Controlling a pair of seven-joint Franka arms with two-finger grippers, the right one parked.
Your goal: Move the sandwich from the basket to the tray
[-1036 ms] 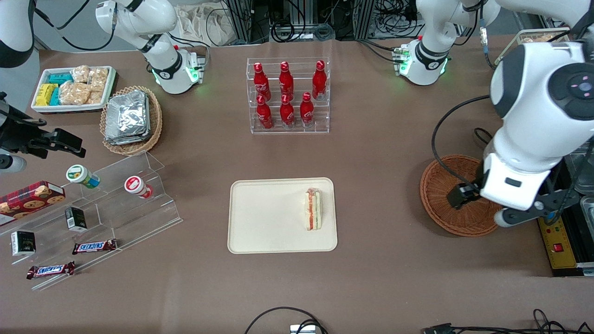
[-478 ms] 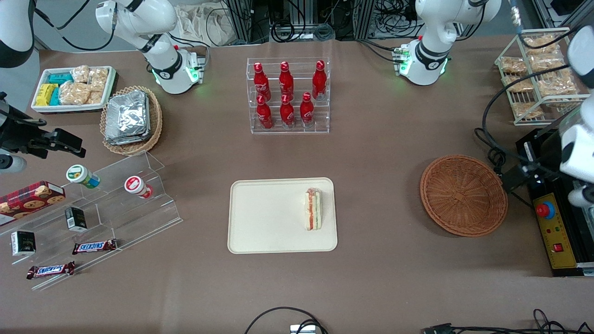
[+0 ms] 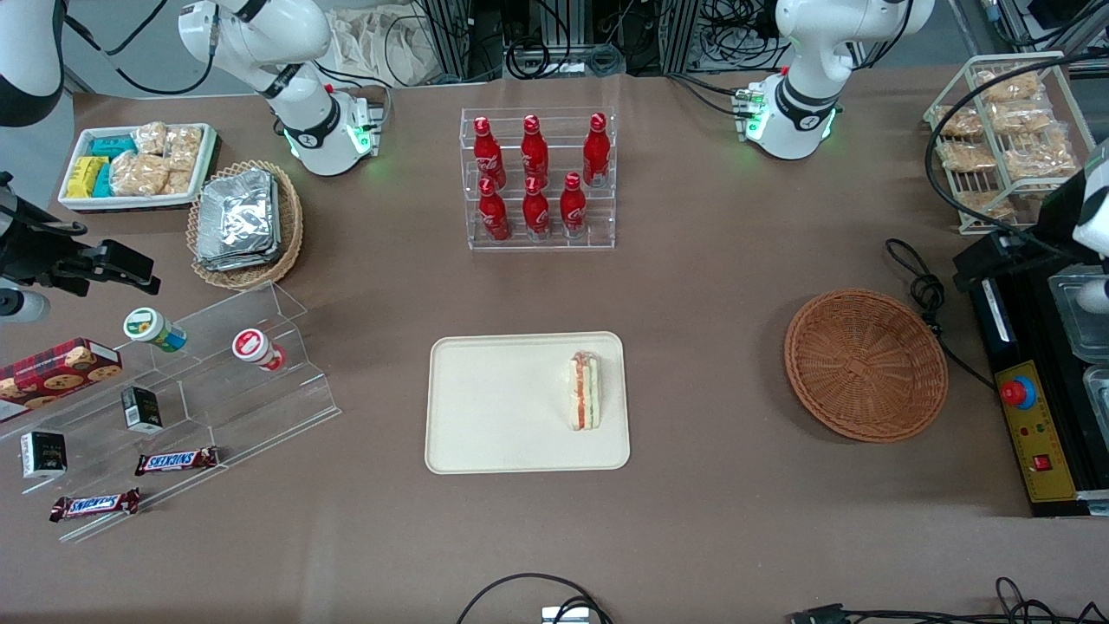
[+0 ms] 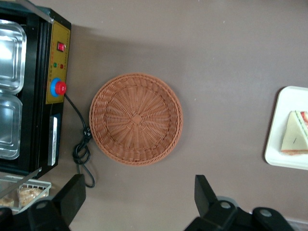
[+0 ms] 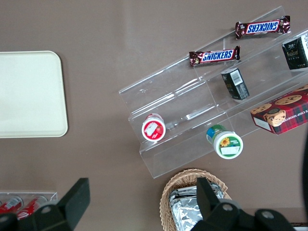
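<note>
The sandwich (image 3: 585,392) (image 4: 294,139), a wrapped white wedge with red and green filling, lies on the cream tray (image 3: 494,407) (image 4: 294,98), close to the rim that faces the basket. The reddish-brown wicker basket (image 3: 865,364) (image 4: 136,119) is empty and sits toward the working arm's end of the table. My gripper (image 4: 138,198) hangs high above bare table beside the basket, open, with nothing between its fingers (image 4: 72,192). In the front view only part of the working arm (image 3: 1087,217) shows at the frame's edge.
A black control box with a red button (image 3: 1018,392) (image 4: 58,88) and a coiled cable (image 3: 923,290) lie beside the basket. A wire rack of snack packets (image 3: 1005,139) stands farther from the camera. A bottle rack (image 3: 537,178) and an acrylic stand (image 3: 191,381) are also on the table.
The working arm has pulled away from above the basket toward its own end of the table, uncovering the basket. Sandwich, tray and basket have not moved.
</note>
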